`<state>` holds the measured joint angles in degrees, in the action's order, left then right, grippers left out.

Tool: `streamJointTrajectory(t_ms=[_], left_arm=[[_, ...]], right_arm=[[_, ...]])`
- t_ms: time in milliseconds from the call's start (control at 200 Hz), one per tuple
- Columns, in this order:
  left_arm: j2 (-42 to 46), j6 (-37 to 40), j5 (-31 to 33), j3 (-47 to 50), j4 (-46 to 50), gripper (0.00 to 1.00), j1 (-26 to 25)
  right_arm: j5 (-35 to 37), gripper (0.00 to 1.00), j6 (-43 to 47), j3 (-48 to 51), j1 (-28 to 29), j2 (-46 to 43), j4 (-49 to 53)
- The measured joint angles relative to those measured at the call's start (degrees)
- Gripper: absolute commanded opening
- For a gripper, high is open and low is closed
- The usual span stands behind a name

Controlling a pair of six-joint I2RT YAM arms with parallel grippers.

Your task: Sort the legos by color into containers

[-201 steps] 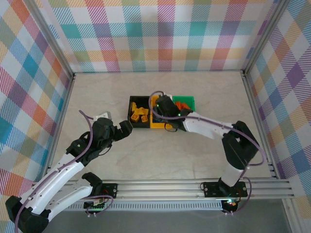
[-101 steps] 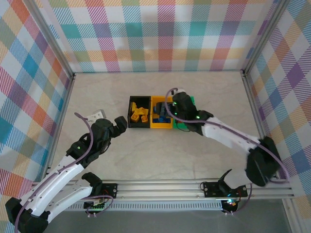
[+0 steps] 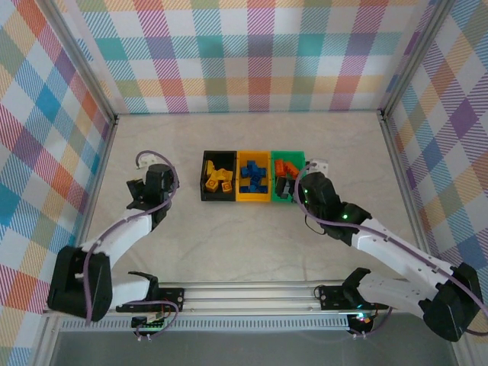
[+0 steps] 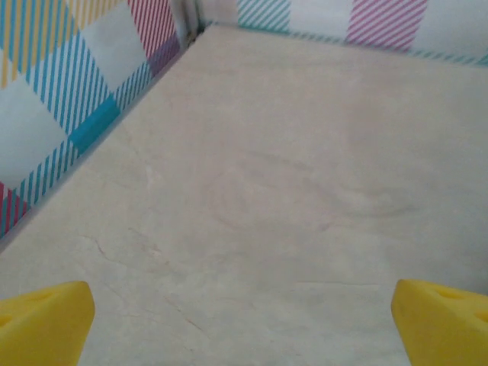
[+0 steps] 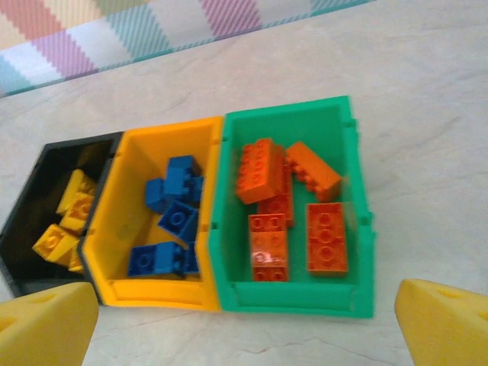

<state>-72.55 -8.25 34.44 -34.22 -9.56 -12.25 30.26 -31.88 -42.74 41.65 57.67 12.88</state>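
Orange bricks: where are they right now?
In the right wrist view the orange bricks lie inside the green bin, the rightmost of three bins in a row, next to the yellow bin holding blue bricks.

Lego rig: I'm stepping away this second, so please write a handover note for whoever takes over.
Left claw: open, empty, over bare table.
Right claw: open, empty, near the green bin.
Yellow legos in the black bin, blue legos in the yellow bin, orange legos in the green bin.
Done: every lego in view is binned by colour.
To do: probably nothing more.
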Motion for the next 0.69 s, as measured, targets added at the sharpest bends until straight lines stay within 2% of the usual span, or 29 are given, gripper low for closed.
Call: streamJointTrajectory(t_ms=[130,275,470,525,615,695], left_arm=[[-7.15,5.53,-5.88,4.24,-9.7,1.0,0.94],[-14.19,9.4,-11.85,4.81,-17.73,1.0,1.64],[-15.67,10.01,-19.47,6.21,-25.73,1.0,4.76],[-16.02,9.92,-21.64,8.87,-31.45,1.0,6.36],[-16.68,9.53,-22.56,10.6,-32.15,1.0,7.48],[-17.11,9.35,-23.08,10.6,-33.05,1.0,7.52]], right_arm=[[3.96,1.0,-0.9,2.34,-0.33,-2.54,1.49],[6.49,1.0,-0.66,3.54,-1.33,-4.59,1.81],[7.78,1.0,3.87,3.98,-4.63,-4.52,-0.35],[7.93,1.0,6.03,3.98,-6.19,-3.56,-1.81],[8.13,1.0,10.95,4.33,-9.86,-1.09,-5.97],[8.31,1.0,15.65,5.44,-15.34,1.81,-10.88]])
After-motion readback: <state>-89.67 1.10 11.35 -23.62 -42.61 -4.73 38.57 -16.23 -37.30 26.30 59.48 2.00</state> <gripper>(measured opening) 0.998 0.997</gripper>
